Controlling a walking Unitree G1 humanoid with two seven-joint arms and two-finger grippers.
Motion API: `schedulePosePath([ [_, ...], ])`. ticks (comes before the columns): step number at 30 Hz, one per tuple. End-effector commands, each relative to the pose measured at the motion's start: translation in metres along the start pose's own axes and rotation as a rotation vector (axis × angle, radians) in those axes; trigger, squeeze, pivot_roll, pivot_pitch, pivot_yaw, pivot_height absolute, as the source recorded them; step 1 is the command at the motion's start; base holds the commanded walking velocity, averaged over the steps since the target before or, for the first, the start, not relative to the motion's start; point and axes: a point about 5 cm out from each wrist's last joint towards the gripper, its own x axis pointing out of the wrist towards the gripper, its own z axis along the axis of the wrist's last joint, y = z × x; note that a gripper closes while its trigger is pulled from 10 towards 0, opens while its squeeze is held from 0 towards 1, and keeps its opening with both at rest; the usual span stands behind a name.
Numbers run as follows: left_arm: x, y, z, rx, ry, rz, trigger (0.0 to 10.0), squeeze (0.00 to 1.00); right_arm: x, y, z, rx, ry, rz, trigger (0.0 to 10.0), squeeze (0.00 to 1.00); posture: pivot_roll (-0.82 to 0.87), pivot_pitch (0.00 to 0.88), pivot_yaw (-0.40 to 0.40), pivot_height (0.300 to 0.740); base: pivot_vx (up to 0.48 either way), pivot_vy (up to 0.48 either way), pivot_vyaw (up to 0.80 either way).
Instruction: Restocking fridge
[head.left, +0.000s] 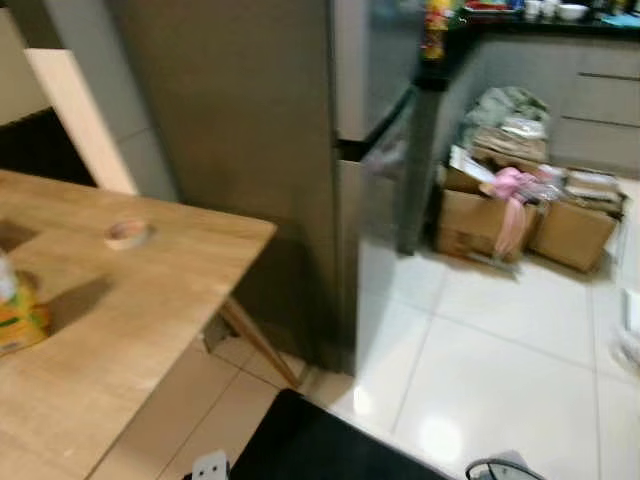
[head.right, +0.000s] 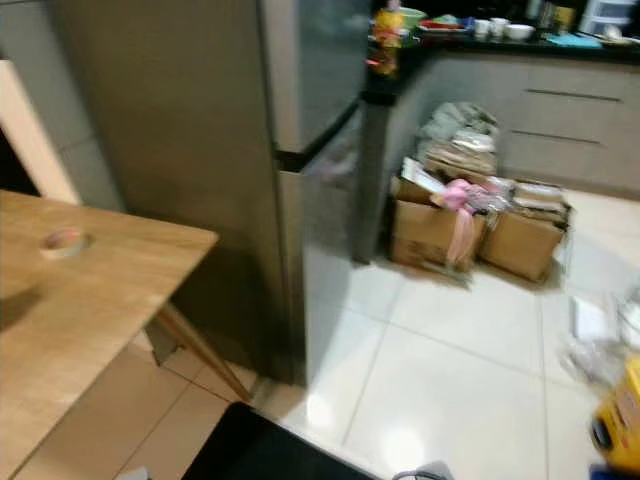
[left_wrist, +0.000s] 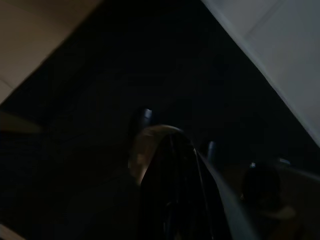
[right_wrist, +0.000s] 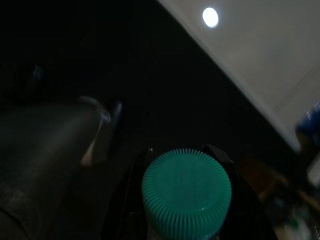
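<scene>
A tall grey fridge (head.left: 370, 110) stands ahead of me with both doors shut; I see its side and its front edge. In the right wrist view, my right gripper (right_wrist: 186, 200) is shut on a bottle with a ribbed green cap (right_wrist: 186, 189), a black finger (right_wrist: 131, 200) on each side of it. The left wrist view is very dark, and my left gripper (left_wrist: 172, 205) is just a black shape hanging low. A yellow-green carton (head.left: 14, 312) stands on the wooden table (head.left: 150, 310) at my left.
A roll of tape (head.left: 127, 234) lies on the table. Full cardboard boxes (head.left: 500, 215) sit on the white tiles right of the fridge, under a dark counter (head.left: 560, 22). A blurred yellow and blue thing (head.right: 622, 418) is at the lower right edge.
</scene>
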Motion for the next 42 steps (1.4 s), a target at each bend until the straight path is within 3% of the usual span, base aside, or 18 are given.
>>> schedulePosePath([
  [1, -0.0001, -0.0021, -0.0043, 0.004, 0.023, -0.014, 10.0, 0.00, -0.0013, -0.0038, -0.0056, 0.000, 0.011, -0.024, 10.0, 0.00, -0.13, 0.000, -0.016, 0.740, 0.000, 0.000, 0.80],
  [33, -0.0004, -0.0055, -0.0092, 0.033, 0.046, -0.048, 10.0, 0.00, -0.0003, 0.0044, -0.0091, -0.030, 0.032, 0.006, 10.0, 0.00, -0.13, 0.000, -0.012, 0.740, 0.000, -0.420, 0.03],
  [42, 0.0008, -0.0055, -0.0038, 0.020, 0.025, -0.025, 10.0, 0.00, -0.0008, 0.0034, -0.0106, -0.053, 0.040, 0.018, 10.0, 0.00, -0.13, 0.000, -0.011, 0.740, 0.000, 0.000, 0.80],
])
